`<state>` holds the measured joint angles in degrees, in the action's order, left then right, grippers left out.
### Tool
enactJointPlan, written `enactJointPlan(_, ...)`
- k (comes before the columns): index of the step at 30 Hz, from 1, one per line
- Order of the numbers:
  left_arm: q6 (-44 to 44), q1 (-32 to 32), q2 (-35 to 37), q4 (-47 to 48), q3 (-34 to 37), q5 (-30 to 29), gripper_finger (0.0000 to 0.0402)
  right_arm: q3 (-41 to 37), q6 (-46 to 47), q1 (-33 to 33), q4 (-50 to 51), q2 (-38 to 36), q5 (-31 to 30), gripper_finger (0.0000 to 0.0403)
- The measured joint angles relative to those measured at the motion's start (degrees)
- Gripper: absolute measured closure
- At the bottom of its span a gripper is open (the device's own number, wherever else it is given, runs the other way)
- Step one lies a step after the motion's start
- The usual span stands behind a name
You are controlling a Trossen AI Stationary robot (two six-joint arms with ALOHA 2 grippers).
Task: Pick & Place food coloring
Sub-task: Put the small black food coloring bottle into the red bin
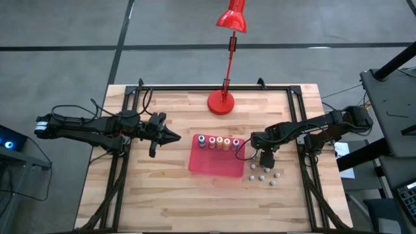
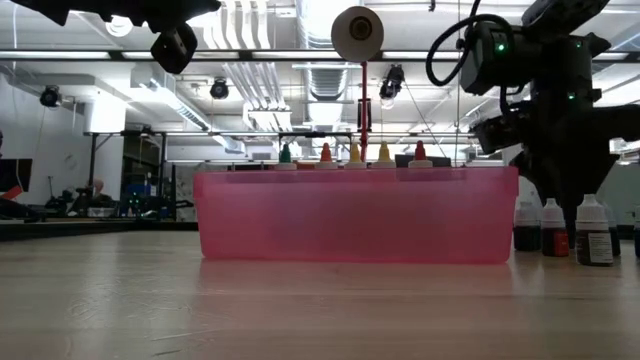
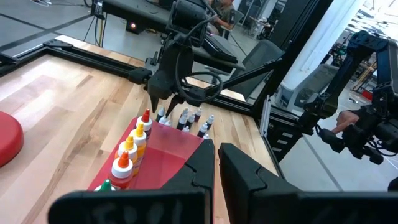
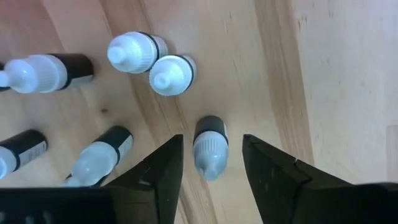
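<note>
My right hand is half-open astride one white-capped bottle at lower centre, gripping nothing yet; its neighbours stand close, so closing off-centre could topple it.

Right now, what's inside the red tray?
Five little bottles with coloured caps stand in a row along the red tray's far wall. Its wall hides their bodies from table height.

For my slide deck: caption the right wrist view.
Right gripper open, its fingers either side of a white-capped bottle standing on the wooden table.
</note>
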<state>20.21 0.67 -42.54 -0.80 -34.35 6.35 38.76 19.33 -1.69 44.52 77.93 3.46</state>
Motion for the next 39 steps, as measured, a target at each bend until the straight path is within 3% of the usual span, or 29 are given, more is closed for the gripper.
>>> enactJointPlan(14, 0.0, 0.01, 0.0, 0.0, 0.0, 0.0, 0.0402, -0.76, 0.0, 0.0, -0.29, -0.2, 0.0, 0.0271)
enactJointPlan(26, 0.0, 0.0, 0.0, 0.0, 0.0, 0.0, 0.0402, -1.04, 0.02, -0.02, -0.64, -0.2, 1.1, 0.0334)
enactJointPlan(39, 0.74, 0.02, 0.0, -0.02, 0.0, 0.02, 0.0402, -0.74, 0.17, -0.02, 0.12, -0.24, 1.56, 0.0335)
